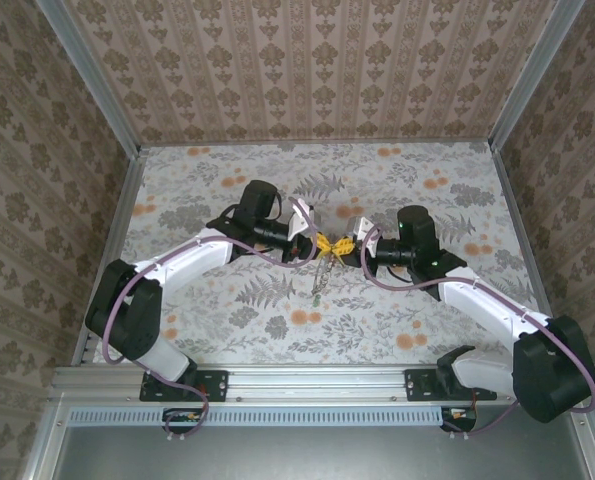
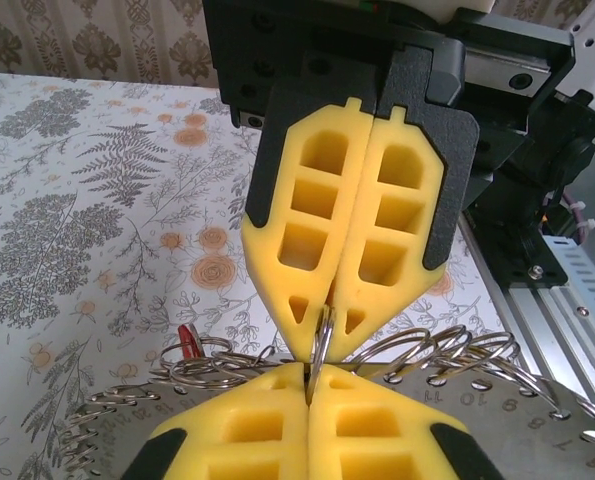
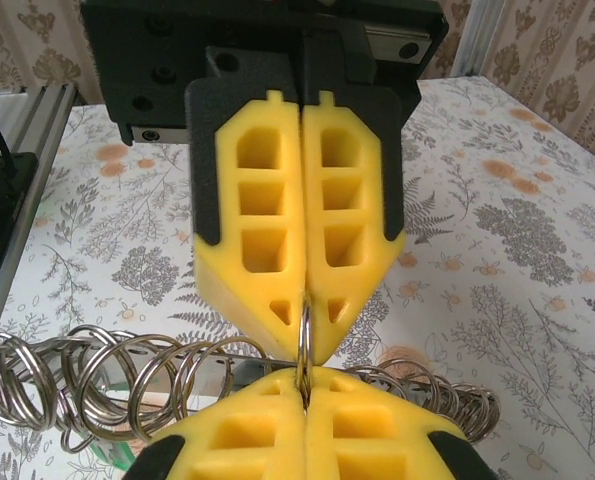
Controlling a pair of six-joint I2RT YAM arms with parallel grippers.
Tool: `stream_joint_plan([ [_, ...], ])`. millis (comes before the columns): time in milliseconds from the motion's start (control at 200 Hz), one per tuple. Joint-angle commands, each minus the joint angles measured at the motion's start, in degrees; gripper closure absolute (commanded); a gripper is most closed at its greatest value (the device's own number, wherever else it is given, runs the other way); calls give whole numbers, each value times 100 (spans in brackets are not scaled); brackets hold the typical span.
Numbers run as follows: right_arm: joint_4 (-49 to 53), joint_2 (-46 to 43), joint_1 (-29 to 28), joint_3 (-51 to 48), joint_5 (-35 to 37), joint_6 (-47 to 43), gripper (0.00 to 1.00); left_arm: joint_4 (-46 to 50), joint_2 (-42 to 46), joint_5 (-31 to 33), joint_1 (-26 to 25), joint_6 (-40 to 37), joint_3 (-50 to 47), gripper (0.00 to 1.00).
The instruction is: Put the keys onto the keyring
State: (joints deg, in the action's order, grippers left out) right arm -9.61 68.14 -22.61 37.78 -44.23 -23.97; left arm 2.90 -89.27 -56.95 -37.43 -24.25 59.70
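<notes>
Top external puts the arm bases at the near edge, both arms angling inward to meet tip to tip over the middle of the floral table [image 1: 427, 200]. Just on the near side of that meeting a bundle of steel loops [image 1: 322, 275] hangs from the tips. At the meeting itself the left gripper [image 1: 326, 243] and the right gripper [image 1: 344, 245] face each other, and the wrist views let us read the grip. Each pair of yellow fingers is pressed together with no gap, and the keyring [image 3: 304, 340] stands edge-on between them — one side nipped in the left tips, the opposite side in the right. A red key [image 2: 187, 338] sits among the loops to the left of the tips, and we cannot tell whether it is already threaded. We judge the step in hand to be steadying the hoop between both arms, with the keys already hanging among the loops. The next move, as we see it, calls for one gripper to let go and take a new grip on the bundle while the other holds the hoop firm — and thin wire in soft tips could easily twist.
</notes>
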Motion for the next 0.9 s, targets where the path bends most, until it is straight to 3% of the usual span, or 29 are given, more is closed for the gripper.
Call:
stream_joint_plan([
  [0,571,-9,-50,326,-10,-236,100,521,115,-31,-62,-331,229,87],
  [80,1021,30,-133,530,101,-508,100,874,105,226,-97,-578,335,81],
  [355,1935,215,-338,1030,327,-934,100,1833,-67,746,-231,-1263,774,79],
  [410,2011,241,-366,1091,390,-950,100,1998,-103,849,-269,-1374,849,82],
  [540,2064,260,-393,1152,466,-978,99,2153,-116,957,-291,-1473,862,100],
  [695,1827,220,-389,986,603,-877,97,1369,40,643,-177,-974,502,100],
  [895,642,191,-275,354,409,-232,92,-174,206,-77,-30,96,48,100],
])
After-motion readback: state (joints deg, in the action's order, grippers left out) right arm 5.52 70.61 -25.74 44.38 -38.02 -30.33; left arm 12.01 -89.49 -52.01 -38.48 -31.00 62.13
